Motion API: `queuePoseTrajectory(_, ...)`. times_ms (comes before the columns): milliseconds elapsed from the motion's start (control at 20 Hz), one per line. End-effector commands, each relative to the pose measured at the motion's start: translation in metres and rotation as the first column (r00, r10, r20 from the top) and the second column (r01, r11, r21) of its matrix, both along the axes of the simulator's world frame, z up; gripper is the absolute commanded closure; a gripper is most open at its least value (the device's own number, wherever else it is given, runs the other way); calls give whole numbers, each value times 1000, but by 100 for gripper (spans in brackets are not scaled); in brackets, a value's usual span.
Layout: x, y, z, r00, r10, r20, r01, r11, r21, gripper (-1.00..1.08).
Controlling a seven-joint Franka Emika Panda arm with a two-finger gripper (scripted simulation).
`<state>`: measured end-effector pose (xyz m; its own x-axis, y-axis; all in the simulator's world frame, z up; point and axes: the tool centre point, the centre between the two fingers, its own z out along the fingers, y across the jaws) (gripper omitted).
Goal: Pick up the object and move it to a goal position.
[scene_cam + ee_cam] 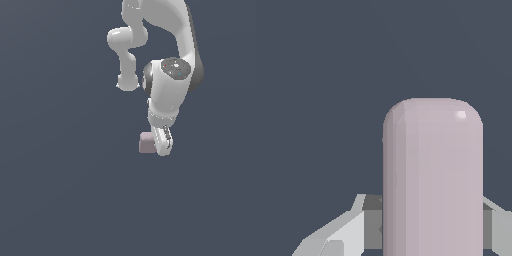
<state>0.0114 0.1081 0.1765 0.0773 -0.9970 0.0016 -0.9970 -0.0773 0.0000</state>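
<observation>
Gripper (159, 145) down at block (146, 143); fingers (346, 227) flank block (432, 180), apparently clamped on it. Block between jaws, low against grey ground. Grasp appears done; lift and transfer to goal pending. Goal not visible.

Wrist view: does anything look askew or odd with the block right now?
Nothing stands out. The block sits between the fingers of the gripper, looking straight and undamaged; the exterior view shows nothing else nearby.
</observation>
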Motion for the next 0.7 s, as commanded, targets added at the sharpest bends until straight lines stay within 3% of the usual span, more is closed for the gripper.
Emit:
queuePoseTrajectory(0,2,17,20,1000,0,0,0,1000,0,108)
queuePoseTrajectory(300,8,45,51,1000,0,0,0,1000,0,108)
queuePoseTrajectory(650,11,56,62,1000,1,0,-1,1000,1,108)
